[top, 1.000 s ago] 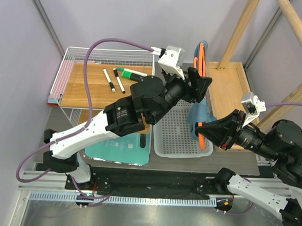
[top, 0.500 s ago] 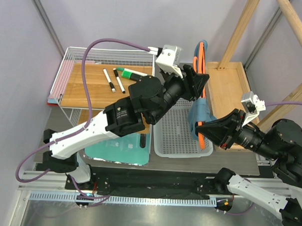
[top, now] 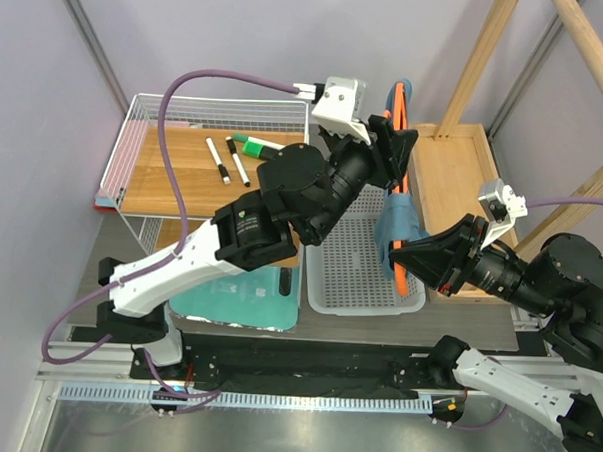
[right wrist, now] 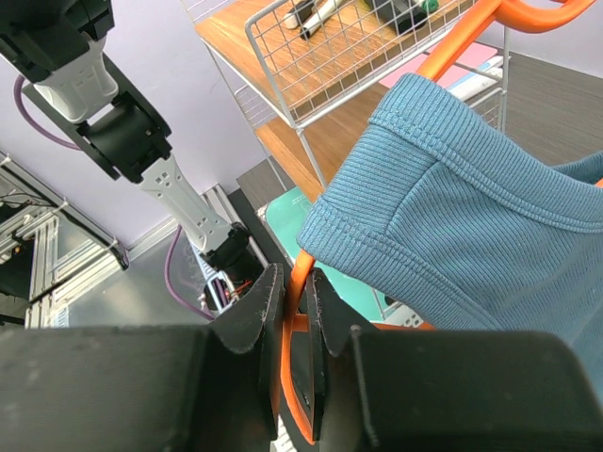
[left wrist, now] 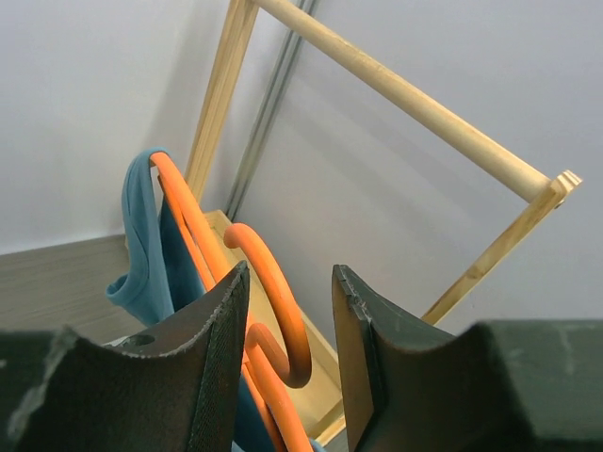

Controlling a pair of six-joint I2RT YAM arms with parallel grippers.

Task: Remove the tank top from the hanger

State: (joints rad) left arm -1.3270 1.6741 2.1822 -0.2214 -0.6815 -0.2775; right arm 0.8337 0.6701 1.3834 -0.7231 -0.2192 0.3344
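Note:
The orange hanger [top: 404, 274] hangs tilted in the air above the white basket's right side, with the teal-blue tank top [top: 399, 222] draped on it. My right gripper [top: 408, 263] is shut on the hanger's lower end [right wrist: 300, 282]; the tank top [right wrist: 471, 217] fills the right wrist view. My left gripper [top: 397, 148] is open high up at the hanger's upper end. In the left wrist view the hanger's hook [left wrist: 283, 311] lies between my open fingers [left wrist: 219, 325], untouched, with a strap of the tank top [left wrist: 141, 235] to the left.
A white mesh basket [top: 336, 278] lies under the hanger. A mint-green mat [top: 238, 298] lies left of it. A wire shelf [top: 184, 161] with markers stands at the back left. A wooden rail frame [top: 479, 64] and tray [top: 454, 183] stand at the right.
My left gripper has risen and moved slightly left, up to the hanger's hook. My right gripper has kept its hold on the hanger with little movement.

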